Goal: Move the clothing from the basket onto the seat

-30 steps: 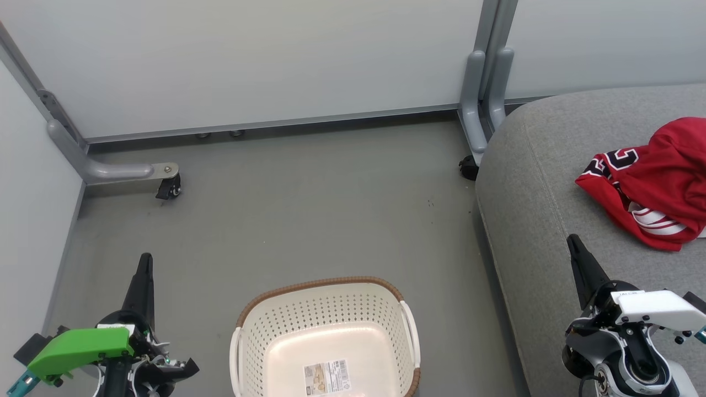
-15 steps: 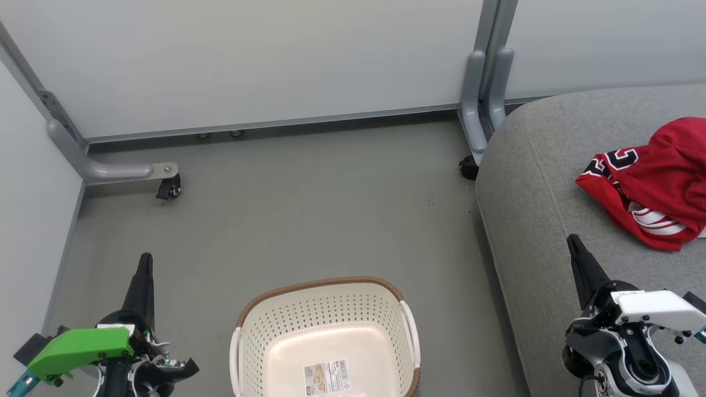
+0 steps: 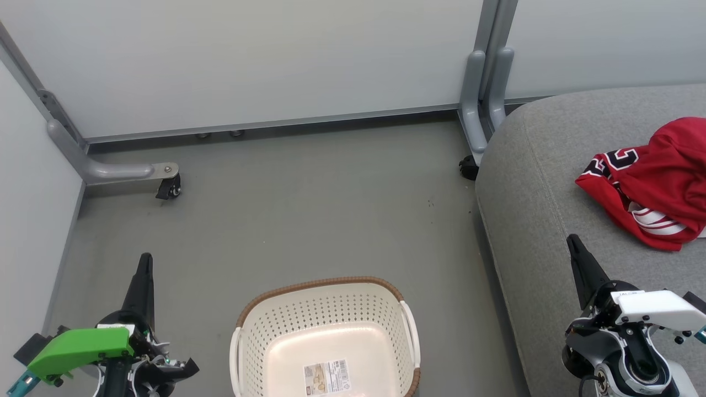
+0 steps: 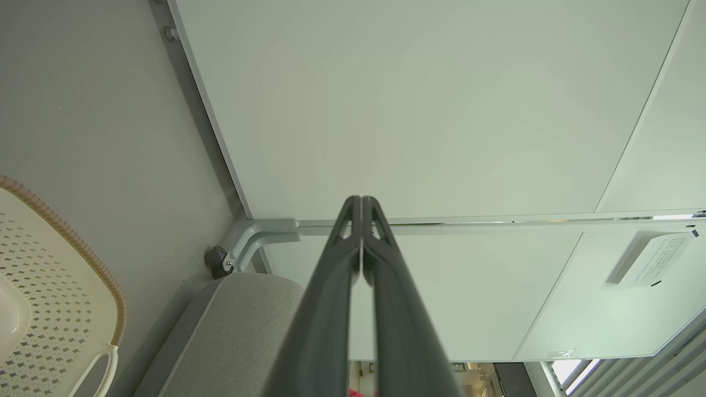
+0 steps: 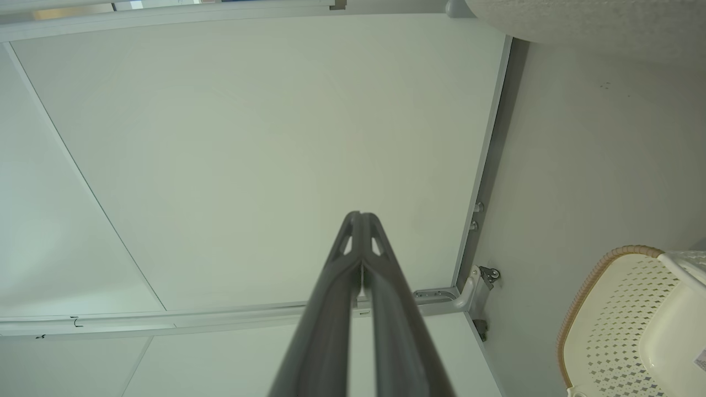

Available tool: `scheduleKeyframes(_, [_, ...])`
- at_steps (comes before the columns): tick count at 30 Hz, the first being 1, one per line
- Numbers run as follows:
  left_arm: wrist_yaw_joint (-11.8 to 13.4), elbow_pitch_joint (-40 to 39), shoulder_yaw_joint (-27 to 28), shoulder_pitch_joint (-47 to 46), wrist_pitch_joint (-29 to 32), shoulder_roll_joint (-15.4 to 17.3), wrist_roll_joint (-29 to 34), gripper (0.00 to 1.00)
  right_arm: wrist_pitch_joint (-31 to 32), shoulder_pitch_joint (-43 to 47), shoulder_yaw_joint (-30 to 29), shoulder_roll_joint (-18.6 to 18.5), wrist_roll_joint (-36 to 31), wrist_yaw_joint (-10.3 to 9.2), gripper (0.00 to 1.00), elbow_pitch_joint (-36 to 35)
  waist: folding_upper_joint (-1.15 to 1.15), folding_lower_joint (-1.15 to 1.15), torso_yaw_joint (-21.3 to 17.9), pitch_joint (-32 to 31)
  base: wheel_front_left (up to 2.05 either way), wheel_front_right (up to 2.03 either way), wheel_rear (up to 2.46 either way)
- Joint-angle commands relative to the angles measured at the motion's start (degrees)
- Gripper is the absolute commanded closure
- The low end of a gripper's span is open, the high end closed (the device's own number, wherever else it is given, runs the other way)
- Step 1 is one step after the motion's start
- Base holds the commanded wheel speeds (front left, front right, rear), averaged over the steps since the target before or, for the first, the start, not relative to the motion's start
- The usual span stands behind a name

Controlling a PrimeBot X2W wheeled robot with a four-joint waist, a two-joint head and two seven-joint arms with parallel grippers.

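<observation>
Basket [image 3: 320, 283] empty; clothing [image 3: 656, 182] lies on the seat [image 3: 529, 220], beyond and right of the right fingers [image 3: 582, 273], the nearer pair. Left fingers [image 3: 144, 284] and right are closed, holding nothing.

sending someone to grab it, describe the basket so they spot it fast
Start at the big light-grey sofa seat; on the grey floor just left of it stands the laundry basket. It alone is cream-white perforated plastic with a brown woven-look rim.

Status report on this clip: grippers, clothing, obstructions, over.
Left gripper and right gripper shut, holding nothing. Red jersey clothing heaped on light-grey fabric sofa cushion. Cream perforated plastic basket shows no clothing. Nothing blocking.
</observation>
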Motion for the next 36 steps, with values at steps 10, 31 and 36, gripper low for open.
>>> scheduleKeyframes(10, [-0.3,0.1,0.1,-0.7,0.2,0.1,0.4,1.00,0.2,-0.4,-0.1,0.0,-0.3,0.02,1.00,0.1,0.00,0.00,0.0,0.0,0.00,0.00,0.00])
scheduleKeyframes(31, [-0.3,0.0,0.1,-0.7,0.2,0.1,0.4,1.00,0.2,-0.4,-0.1,0.0,-0.3,0.02,1.00,0.1,0.00,0.00,0.0,0.0,0.00,0.00,0.00])
scheduleKeyframes(36, [-0.3,0.0,0.1,-0.7,0.2,0.1,0.4,1.00,0.2,-0.4,-0.1,0.0,-0.3,0.02,1.00,0.1,0.00,0.00,0.0,0.0,0.00,0.00,0.00])
